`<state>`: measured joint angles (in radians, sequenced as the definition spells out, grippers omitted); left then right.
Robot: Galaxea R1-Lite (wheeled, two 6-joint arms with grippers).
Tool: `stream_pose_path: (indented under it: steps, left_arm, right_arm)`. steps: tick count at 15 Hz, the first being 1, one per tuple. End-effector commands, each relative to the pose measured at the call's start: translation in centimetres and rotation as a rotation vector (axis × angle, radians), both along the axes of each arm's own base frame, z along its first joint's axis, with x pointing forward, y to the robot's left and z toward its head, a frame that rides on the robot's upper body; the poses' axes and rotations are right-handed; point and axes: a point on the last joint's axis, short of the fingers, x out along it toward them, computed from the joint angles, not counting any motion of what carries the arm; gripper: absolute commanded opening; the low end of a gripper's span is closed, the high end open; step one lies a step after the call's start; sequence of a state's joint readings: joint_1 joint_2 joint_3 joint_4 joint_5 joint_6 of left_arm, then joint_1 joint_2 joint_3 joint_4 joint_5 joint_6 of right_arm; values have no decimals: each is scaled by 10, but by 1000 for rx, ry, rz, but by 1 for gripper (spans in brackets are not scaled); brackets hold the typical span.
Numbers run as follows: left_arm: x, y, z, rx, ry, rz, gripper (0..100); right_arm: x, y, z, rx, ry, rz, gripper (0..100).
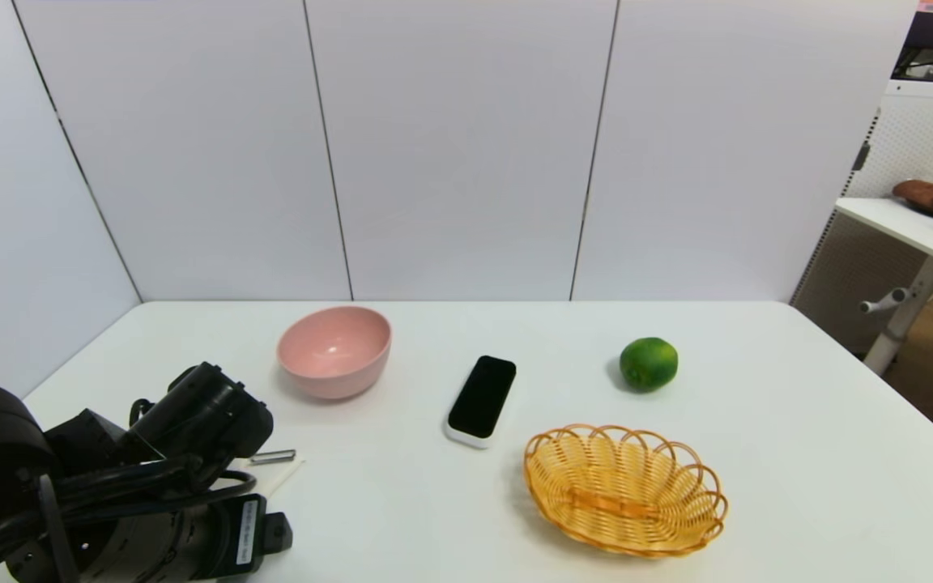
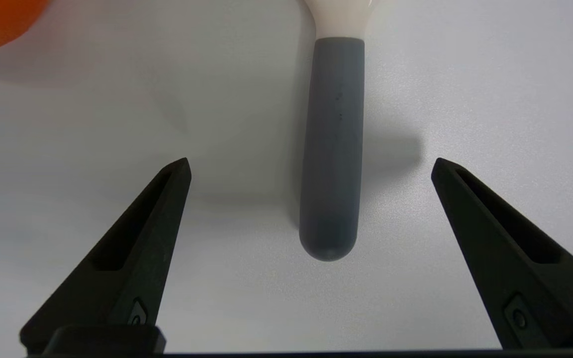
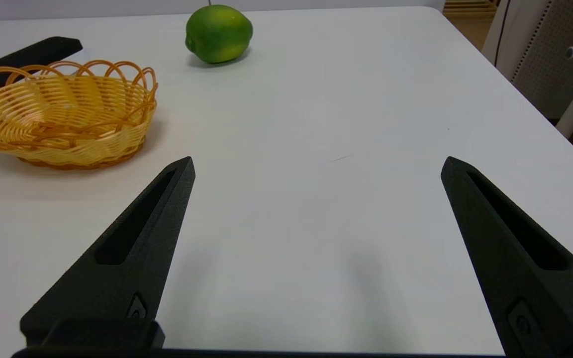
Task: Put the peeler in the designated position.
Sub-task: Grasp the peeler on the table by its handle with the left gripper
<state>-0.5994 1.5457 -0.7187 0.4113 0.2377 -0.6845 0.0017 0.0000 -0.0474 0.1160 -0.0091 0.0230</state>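
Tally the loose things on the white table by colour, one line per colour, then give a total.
Pink: 1, the bowl
Black: 1, the device
Green: 1, the round fruit
Yellow: 1, the wicker basket
Grey and white: 1, the peeler, lying between the fingers of the open left end effector
Total: 5

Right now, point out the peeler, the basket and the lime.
Peeler (image 2: 333, 149): left wrist view, middle of the grey handle.
Basket (image 1: 697, 478): head view, woven right rim.
Lime (image 1: 649, 363): head view, centre of the green skin.
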Motion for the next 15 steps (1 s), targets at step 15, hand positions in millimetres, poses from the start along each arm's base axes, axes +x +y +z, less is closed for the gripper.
stream_pose_path:
  steps: [15]
  left_arm:
    - [7,0,-4,-44,23,18,100]
  right_arm:
    - [0,0,0,-2,2,1,100]
